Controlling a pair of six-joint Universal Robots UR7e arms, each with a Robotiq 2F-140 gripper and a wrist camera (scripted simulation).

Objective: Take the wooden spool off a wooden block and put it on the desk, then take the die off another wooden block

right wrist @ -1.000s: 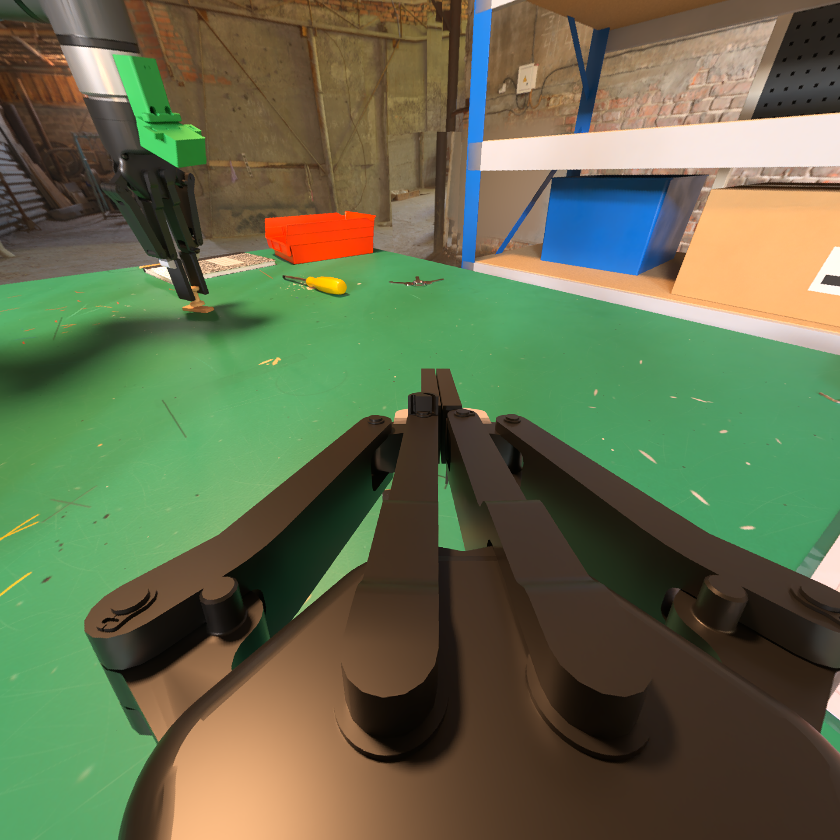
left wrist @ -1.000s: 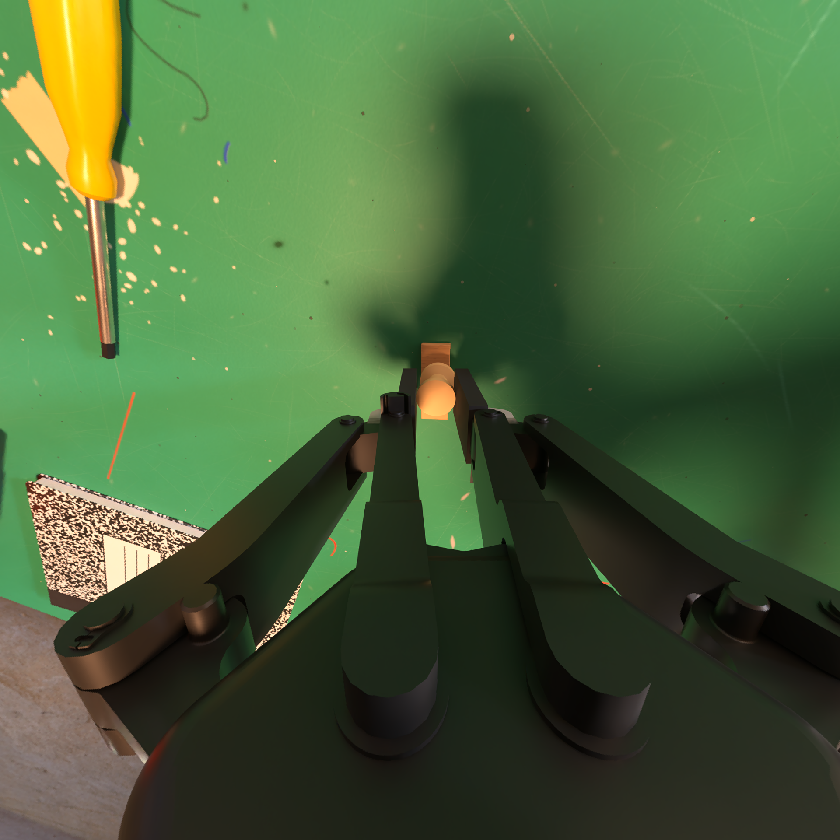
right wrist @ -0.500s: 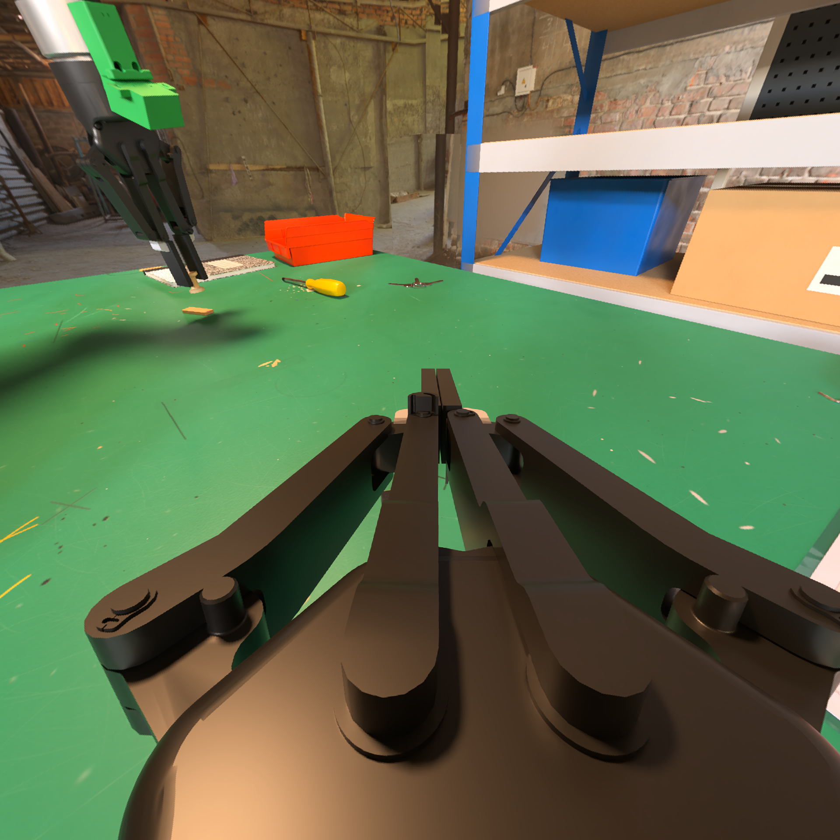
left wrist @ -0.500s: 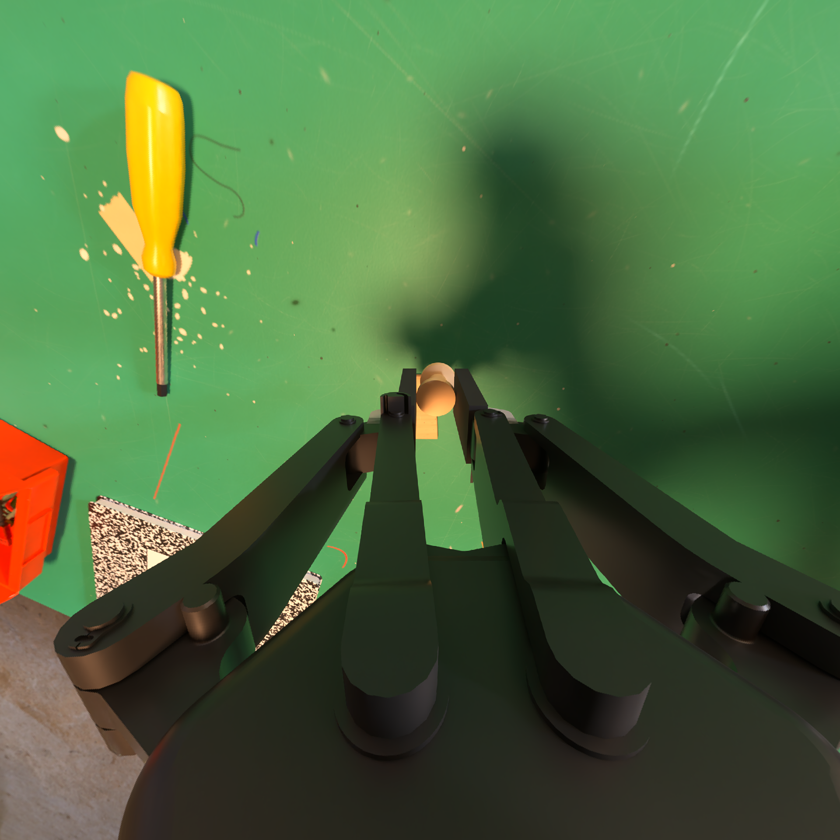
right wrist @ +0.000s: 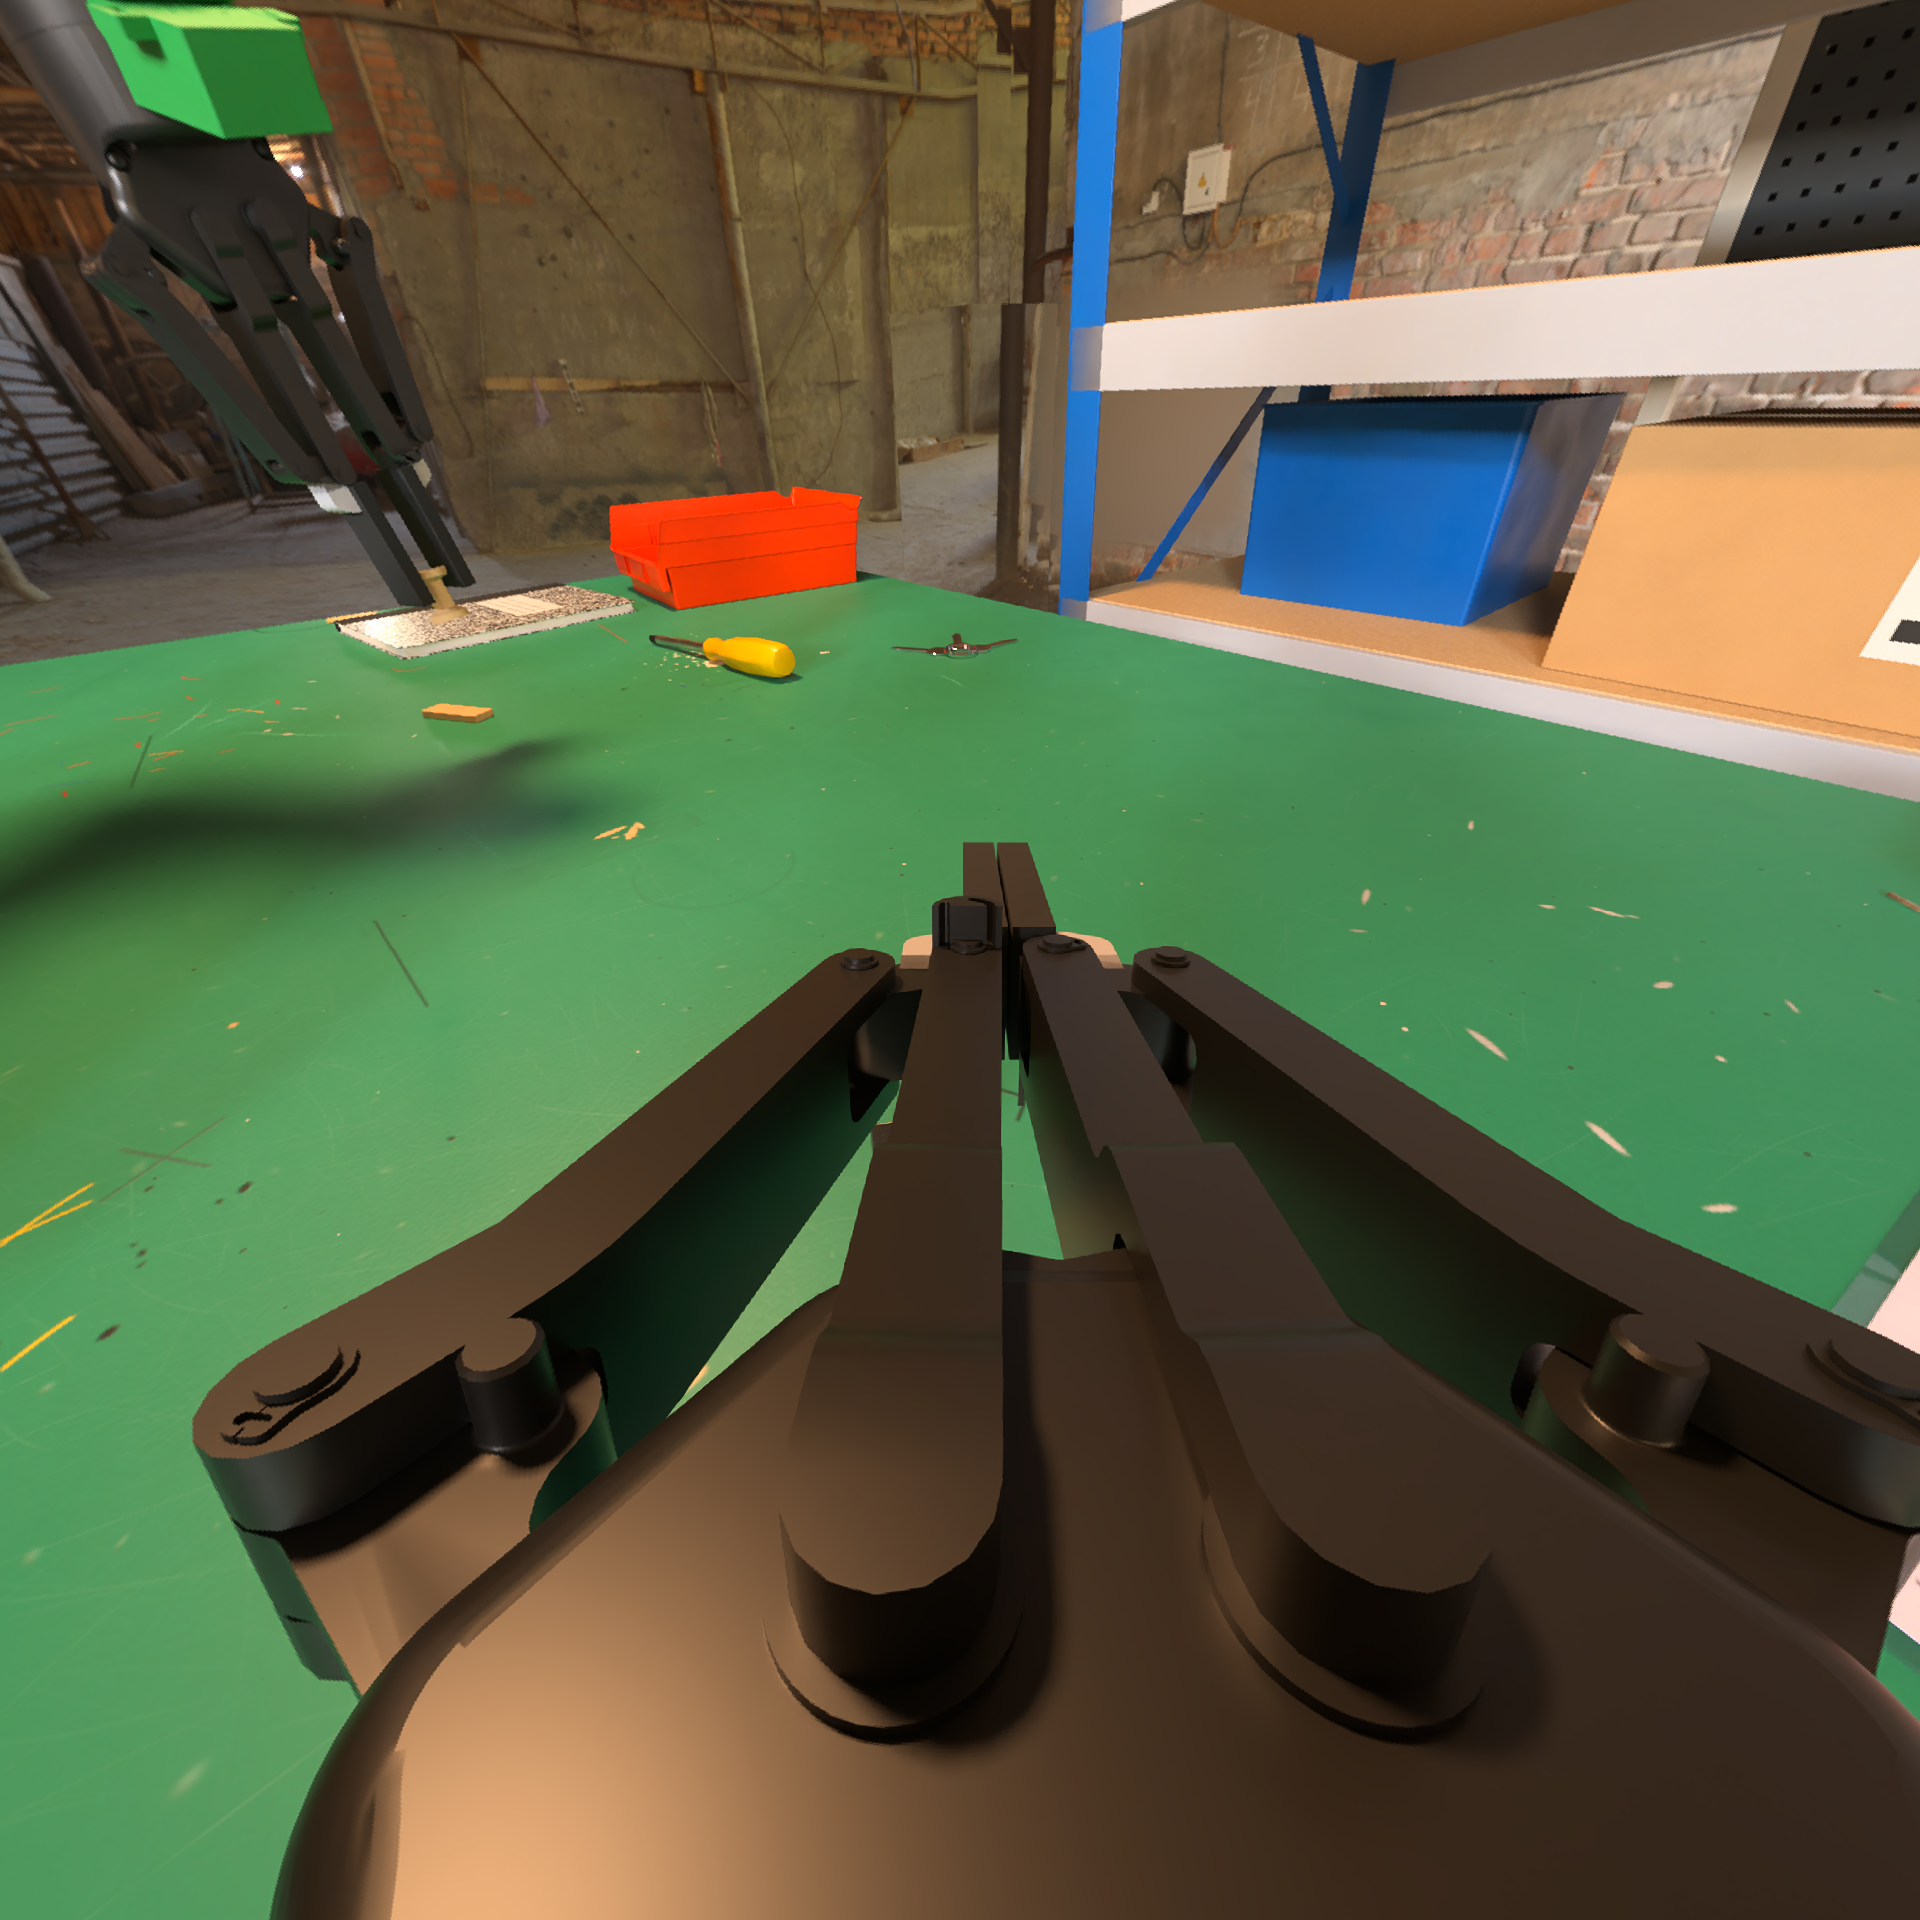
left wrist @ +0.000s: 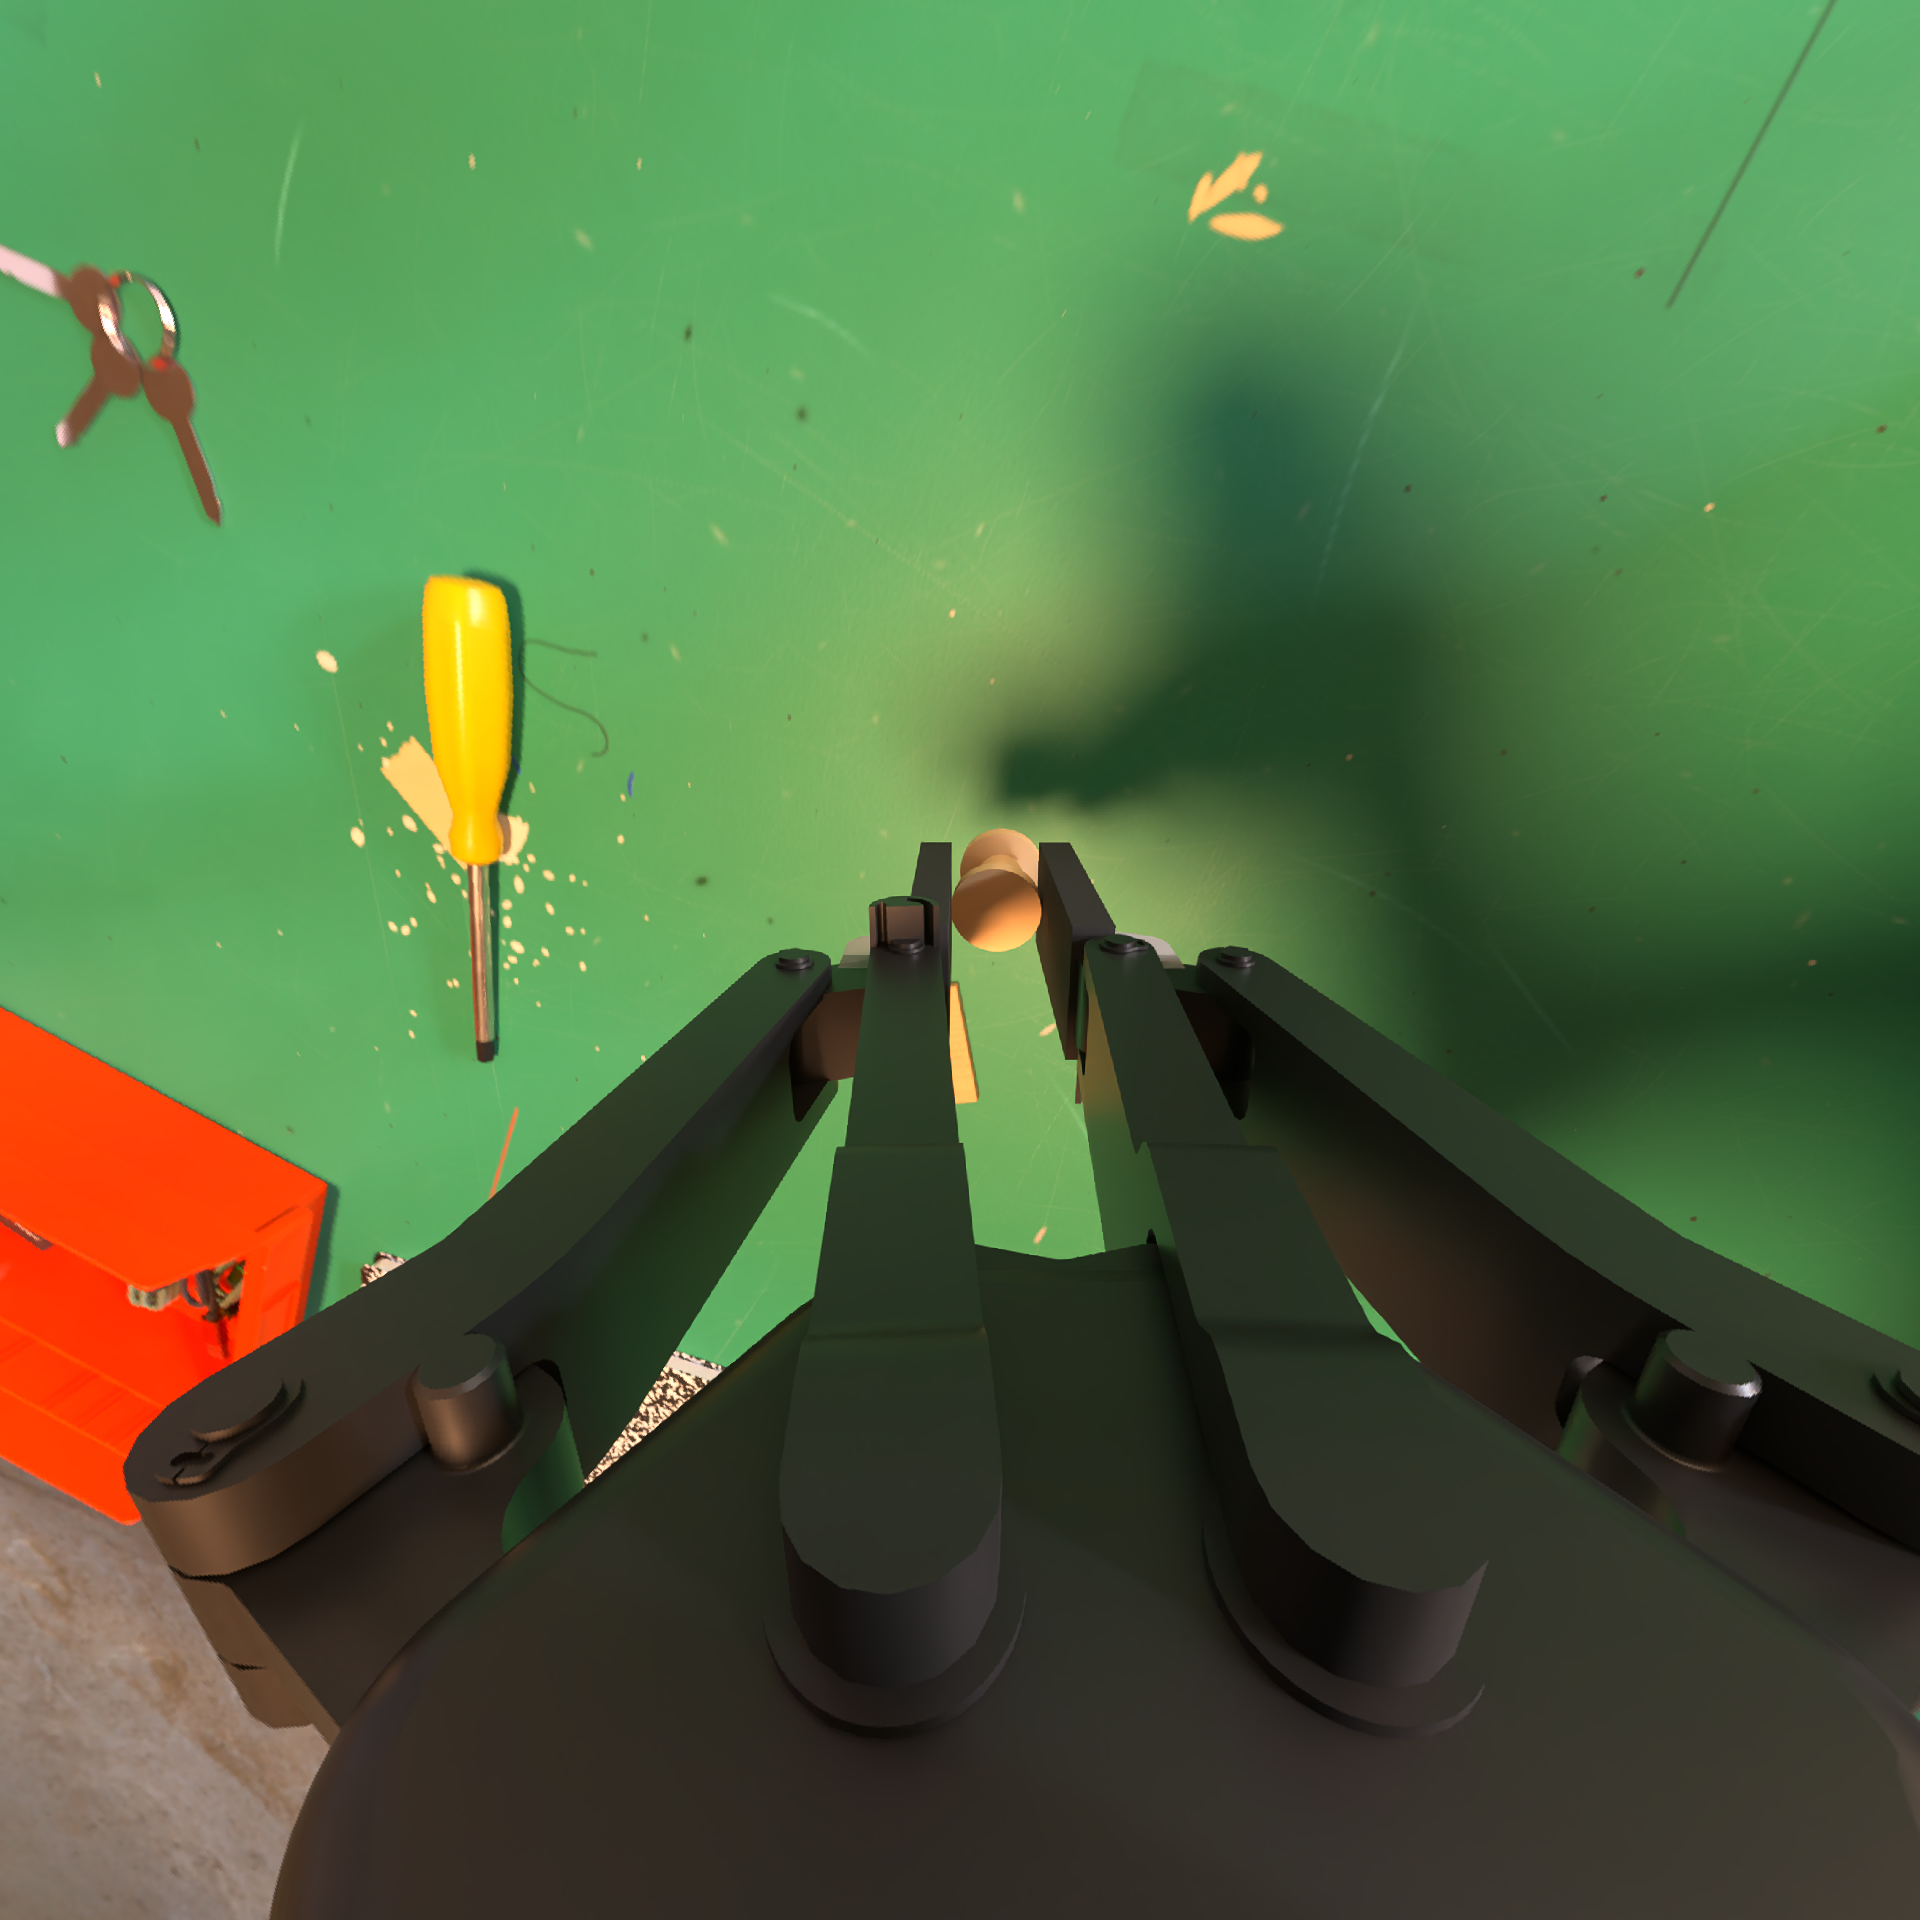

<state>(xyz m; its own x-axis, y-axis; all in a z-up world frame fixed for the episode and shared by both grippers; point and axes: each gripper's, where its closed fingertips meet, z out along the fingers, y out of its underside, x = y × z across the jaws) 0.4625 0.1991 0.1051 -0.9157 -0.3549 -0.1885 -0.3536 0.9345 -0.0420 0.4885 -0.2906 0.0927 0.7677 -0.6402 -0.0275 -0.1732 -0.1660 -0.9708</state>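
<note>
From the right wrist view, the left gripper (right wrist: 431, 582) hangs high over the far left of the green desk mat (right wrist: 935, 779), its dark linkage slanting down and toward the right from a green wrist housing (right wrist: 213, 68), fingers clamped on the small light wooden spool (right wrist: 436, 597), which is lifted clear of the mat. Below it lies the flat tan wooden block (right wrist: 457, 713), bare on the mat, with a speckled black-and-white notebook (right wrist: 488, 615) just behind. In the left wrist view the same spool (left wrist: 997, 891) sits pinched between the two dark fingertips, and a sliver of the block (left wrist: 962, 1044) shows beneath the left finger. Further left lie a yellow-handled screwdriver (right wrist: 743, 655), an orange plastic bin (right wrist: 738, 545) and a small bunch of keys (right wrist: 954, 647). Nearest the camera, the right gripper (right wrist: 997, 868) stretches low and nearly level over the mat, its fingers pressed together on nothing. No die shows in either view.
</note>
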